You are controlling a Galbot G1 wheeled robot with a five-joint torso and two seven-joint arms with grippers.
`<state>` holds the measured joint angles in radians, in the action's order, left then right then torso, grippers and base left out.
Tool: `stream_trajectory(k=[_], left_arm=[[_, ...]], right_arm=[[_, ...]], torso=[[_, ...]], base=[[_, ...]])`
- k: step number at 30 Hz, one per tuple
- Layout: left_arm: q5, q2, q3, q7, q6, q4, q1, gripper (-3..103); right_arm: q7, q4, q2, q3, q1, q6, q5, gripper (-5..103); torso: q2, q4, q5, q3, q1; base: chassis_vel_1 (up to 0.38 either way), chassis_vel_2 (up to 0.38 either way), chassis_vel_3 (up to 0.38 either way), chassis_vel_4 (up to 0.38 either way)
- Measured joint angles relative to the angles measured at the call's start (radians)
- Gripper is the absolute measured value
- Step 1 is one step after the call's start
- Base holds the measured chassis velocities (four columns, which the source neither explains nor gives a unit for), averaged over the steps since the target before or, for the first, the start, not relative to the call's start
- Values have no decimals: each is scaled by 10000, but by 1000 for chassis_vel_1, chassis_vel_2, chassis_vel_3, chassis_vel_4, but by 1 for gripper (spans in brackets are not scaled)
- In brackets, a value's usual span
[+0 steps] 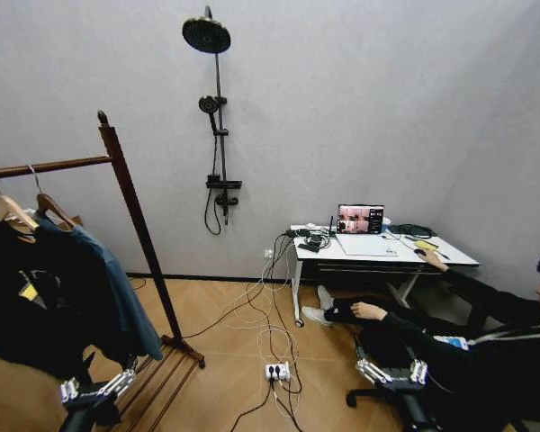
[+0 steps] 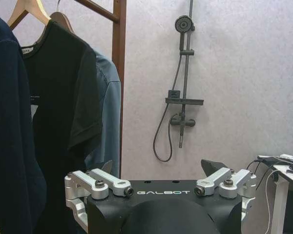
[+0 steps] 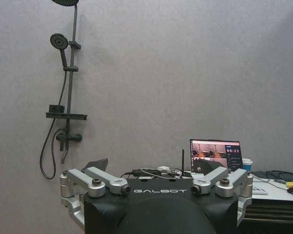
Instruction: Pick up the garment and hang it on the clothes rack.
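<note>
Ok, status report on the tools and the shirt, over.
Left tool open, empty, low beside the rack. Right tool open, empty, facing the wall. Teal shirt already hanging on the rack behind a black top. Nothing blocking.

Clothes rack [image 1: 137, 225]: dark reddish-brown wood, smooth, slight sheen. Garment [image 1: 117, 288]: soft matt teal cloth, on brown wooden hanger [image 1: 58, 211] with metal hook. Black top [image 2: 58, 112]: matt cloth. Left gripper [image 2: 158, 168], right gripper [image 3: 156, 165]: matt black plastic housing, 2 brushed bare-metal links each. Wall [image 1: 360, 108]: grey, finely rough. Floor [image 1: 234, 360]: smooth wood-look. Shower set [image 1: 218, 117]: matt black metal.
</note>
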<state>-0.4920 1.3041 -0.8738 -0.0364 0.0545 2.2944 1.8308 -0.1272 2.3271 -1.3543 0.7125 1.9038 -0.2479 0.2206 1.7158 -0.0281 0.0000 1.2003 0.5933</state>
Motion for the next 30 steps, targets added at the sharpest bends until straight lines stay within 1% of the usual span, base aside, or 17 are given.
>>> stream_trajectory(k=[11, 22, 30], left_arm=[[0, 0, 0, 0, 0, 1, 0, 100], [0, 0, 0, 0, 0, 0, 0, 100], [0, 0, 0, 0, 0, 1, 0, 100]], right_arm=[[0, 0, 0, 0, 0, 0, 0, 100], [0, 0, 0, 0, 0, 0, 0, 100], [0, 0, 0, 0, 0, 0, 0, 100]], torso=[[0, -2, 0, 0, 0], [0, -5, 0, 0, -1], [0, 0, 1, 0, -1]], base=[[-3, -4, -3, -6], [-56, -56, -67, -62], [0, 0, 0, 0]])
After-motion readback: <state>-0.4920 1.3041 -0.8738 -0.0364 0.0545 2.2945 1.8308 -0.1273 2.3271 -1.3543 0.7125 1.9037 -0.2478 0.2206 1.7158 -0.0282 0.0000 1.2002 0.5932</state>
